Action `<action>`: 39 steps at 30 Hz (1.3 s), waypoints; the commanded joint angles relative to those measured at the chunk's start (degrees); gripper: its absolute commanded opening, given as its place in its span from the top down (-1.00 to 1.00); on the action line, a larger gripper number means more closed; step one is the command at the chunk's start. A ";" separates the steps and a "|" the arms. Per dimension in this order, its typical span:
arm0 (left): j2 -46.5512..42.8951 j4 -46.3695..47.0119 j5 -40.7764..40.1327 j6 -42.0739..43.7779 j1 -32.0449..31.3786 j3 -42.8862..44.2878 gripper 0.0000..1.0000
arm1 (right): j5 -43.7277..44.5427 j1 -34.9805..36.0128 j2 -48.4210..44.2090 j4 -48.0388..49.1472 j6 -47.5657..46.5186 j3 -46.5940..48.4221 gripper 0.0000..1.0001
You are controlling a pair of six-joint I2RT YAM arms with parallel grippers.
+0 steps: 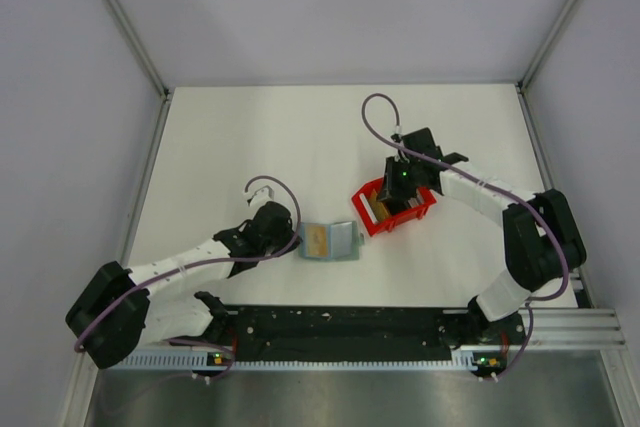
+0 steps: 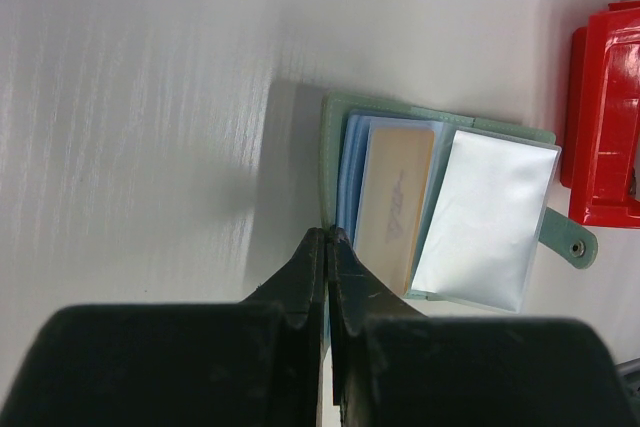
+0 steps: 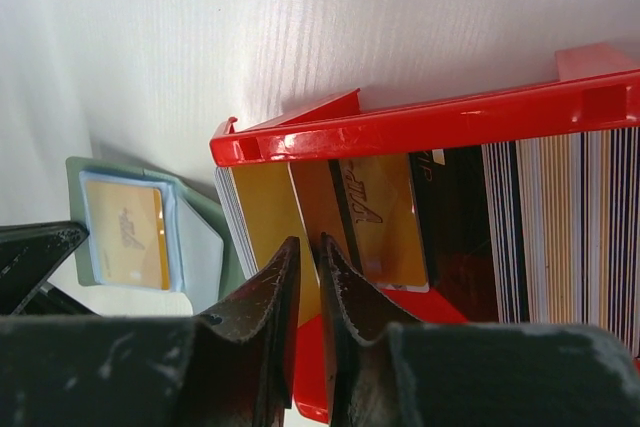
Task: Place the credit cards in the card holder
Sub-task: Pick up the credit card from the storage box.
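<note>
**Left tool**: Set at the left edge of the card holder. It is clenched tight, finger against finger, with the tips brought up to the holder's green border. Whether the border is pressed cannot be told.

**Card holder:** Laid open and flat on the bench, just right of the left tool. The grey-green cover is turned down and the pale blue pockets are turned up. A snap strap is seen sticking out from its right side.

**Pocketed card**: A tan card lodged inside the card holder, in a pocket of the left half, face up.

**Clear sleeve**: A glossy, whitish leaf lying on the card holder's right half, just beside the pocketed card.

**Red bin**: Placed to the right of the card holder and a little beyond it. It sits just beside the strap and apart from it.

**Credit cards**: Stood on edge in a packed row inside the red bin, right of the card holder. Striped edges are shown, and a dark card and a lettered card lean at the row's end nearer the holder.

**Right tool**: Lowered into the red bin at the end nearer the card holder. The fingers are drawn almost together on a tan card, whose edge is seen in the narrow slit between them.
</note>
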 commanded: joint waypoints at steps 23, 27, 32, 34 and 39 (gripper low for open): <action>0.31 1.06 0.37 0.31 0.31 1.85 1.00 | -0.07 -0.50 3.79 -0.70 -3.84 1.26 1.00; 0.31 0.97 0.37 0.39 0.31 1.85 1.00 | 2.03 -0.32 2.57 -2.19 -4.55 1.88 1.00; 0.23 0.71 0.54 0.57 0.23 1.93 1.00 | 5.72 -0.24 -2.53 -2.81 -3.94 2.06 1.00; 0.23 0.80 0.46 0.57 0.31 1.93 1.00 | 6.95 -0.32 -4.64 -3.07 -3.67 2.23 1.00; 0.14 0.71 0.72 0.66 0.31 1.93 1.00 | 6.25 0.47 -7.37 -3.34 -2.36 2.50 1.00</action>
